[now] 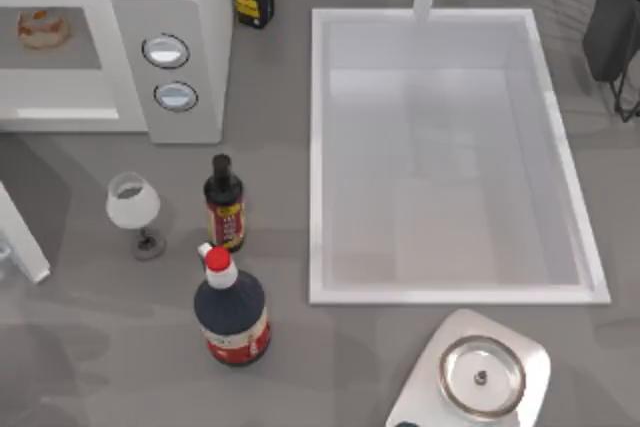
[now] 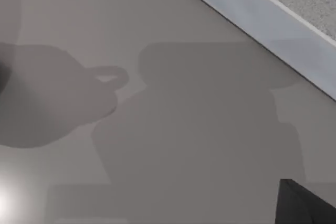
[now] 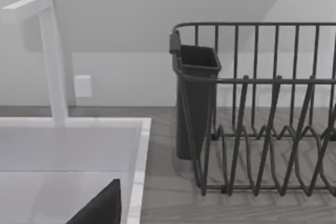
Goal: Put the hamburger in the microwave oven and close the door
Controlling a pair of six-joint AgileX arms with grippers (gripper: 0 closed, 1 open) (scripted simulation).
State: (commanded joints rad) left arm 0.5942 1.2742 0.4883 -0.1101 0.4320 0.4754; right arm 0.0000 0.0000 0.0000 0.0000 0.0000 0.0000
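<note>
The small tan-orange hamburger [image 1: 43, 28] is already sitting inside the grey cavity of the large white microwave oven [image 1: 190, 7], so its flat white door [image 1: 22, 237], swung out at the table's left, is waiting to be shut; I cannot tell either gripper's state.

microwave oven [image 1: 185, 7]: smooth white casing, matt grey panel, shiny silver dials
wine glass [image 1: 133, 205]: clear glass
sink [image 1: 322, 147]: smooth white basin, faintly glossy
dish rack [image 3: 262, 114]: dark metal wire
countertop [image 1: 110, 317]: smooth matt grey
</note>
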